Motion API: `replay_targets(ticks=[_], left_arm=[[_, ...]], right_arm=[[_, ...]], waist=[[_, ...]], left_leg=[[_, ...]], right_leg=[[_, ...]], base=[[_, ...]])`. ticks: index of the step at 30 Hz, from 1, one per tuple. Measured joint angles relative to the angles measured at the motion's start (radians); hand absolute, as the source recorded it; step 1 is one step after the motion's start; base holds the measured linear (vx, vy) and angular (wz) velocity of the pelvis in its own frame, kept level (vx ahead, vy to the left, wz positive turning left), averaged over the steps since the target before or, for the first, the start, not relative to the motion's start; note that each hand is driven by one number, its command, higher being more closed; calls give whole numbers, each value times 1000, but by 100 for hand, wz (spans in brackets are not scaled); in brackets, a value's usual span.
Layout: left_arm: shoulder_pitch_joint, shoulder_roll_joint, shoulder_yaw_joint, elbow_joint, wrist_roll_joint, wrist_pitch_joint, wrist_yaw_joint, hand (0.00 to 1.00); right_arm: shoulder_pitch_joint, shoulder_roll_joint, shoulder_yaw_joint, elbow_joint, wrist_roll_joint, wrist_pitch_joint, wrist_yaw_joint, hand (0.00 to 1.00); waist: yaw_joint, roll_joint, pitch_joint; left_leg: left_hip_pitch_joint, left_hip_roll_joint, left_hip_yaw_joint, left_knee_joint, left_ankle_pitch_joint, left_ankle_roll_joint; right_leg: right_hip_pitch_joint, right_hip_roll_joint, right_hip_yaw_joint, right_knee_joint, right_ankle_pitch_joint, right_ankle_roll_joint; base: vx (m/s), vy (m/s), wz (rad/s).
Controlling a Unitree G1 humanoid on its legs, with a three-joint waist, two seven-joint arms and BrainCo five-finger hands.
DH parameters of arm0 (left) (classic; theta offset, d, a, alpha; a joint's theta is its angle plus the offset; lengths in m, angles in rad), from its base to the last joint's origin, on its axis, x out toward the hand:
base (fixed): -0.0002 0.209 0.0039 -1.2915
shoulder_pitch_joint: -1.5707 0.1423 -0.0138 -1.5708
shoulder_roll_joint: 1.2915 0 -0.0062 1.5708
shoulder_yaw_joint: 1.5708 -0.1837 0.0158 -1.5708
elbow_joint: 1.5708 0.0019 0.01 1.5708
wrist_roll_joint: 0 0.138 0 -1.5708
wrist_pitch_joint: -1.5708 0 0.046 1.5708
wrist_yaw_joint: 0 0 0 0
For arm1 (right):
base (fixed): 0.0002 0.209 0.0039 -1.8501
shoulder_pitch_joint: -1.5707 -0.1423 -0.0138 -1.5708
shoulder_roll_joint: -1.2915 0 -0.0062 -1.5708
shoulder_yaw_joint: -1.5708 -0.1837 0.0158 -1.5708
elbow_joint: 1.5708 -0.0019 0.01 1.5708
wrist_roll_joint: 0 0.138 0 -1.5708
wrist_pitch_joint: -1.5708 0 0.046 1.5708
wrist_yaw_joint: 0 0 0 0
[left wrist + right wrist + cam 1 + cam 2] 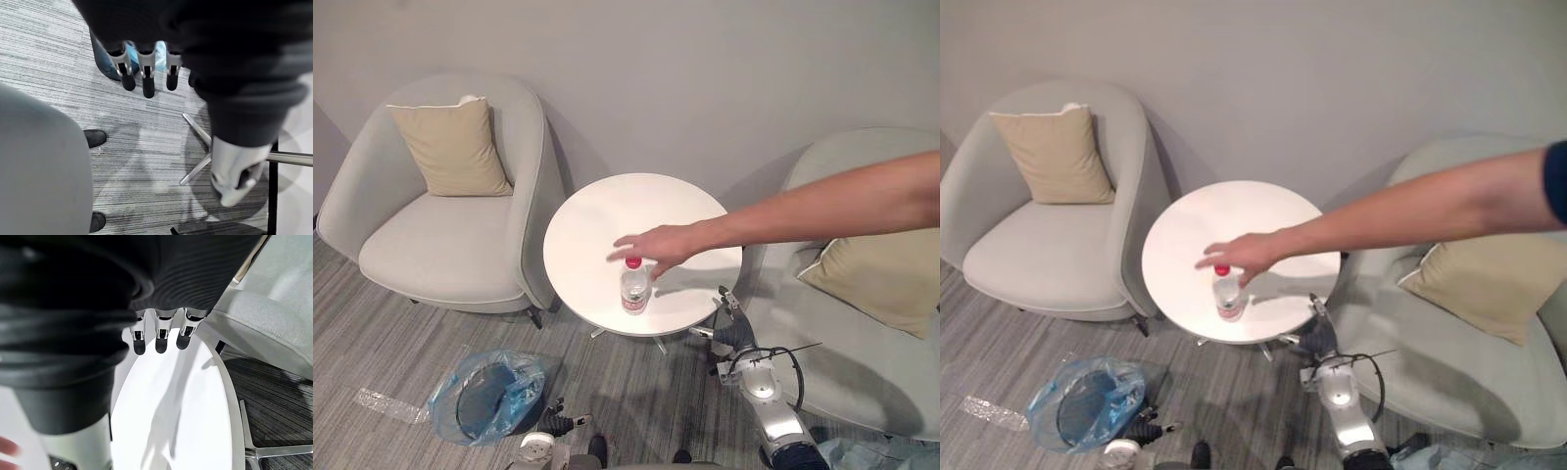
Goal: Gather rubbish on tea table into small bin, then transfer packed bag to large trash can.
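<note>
Clear plastic with a red cap (632,262): the bottle (634,286) stands upright near the front edge of the round white tea table (607,211); a person's hand (658,245) reaches across from the right and hovers over the cap, though whether it touches cannot be told. The bottle looks light and thin-walled, likely smooth and easy to dent or tip; a hold round its middle, below the cap, seems safest, firm but not crushing. The right hand (728,331) hangs just off the table's near right edge, fingers (160,339) straight and relaxed, holding nothing; the left hand (555,421) sits low over the grey carpet, fingers (147,81) likewise loose and empty. The small bin (489,397), lined with a blue bag, stands on the floor to the table's front left, just beside the left hand; a grey armchair (440,245) flanks the table.
</note>
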Motion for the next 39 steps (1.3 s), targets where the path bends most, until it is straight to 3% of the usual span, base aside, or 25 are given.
replay_targets(ticks=[6,15,30,39], left_arm=[[3,1,-7,-4,15,-1,-2,0],[3,5,-30,-17,17,-21,-1,0],[-2,1,-29,-60,12,-39,20,0],[-15,-9,-29,-87,-16,-44,23,0]], right_arm=[[-14,-51,10,25,-73,0,4,0],[-65,-107,158,35,-115,-3,23,0],[-214,-98,235,79,-137,-10,-20,0],[-338,-65,226,156,-63,1,-66,0]], waist=[[0,0,1],[10,8,21],[42,17,67],[74,37,108]], left_leg=[[0,-1,-1,-2,0,0],[-6,-1,-14,-3,2,0],[-61,-12,-88,-14,25,0],[-118,-19,-123,-10,40,0]], right_leg=[[2,0,1,-1,0,0],[-3,0,-9,0,0,0],[-20,-4,-76,-1,-3,1],[-57,-7,-112,1,-4,3]], base=[[0,0,0],[-34,-7,3],[-11,-7,15],[-28,-1,12]])
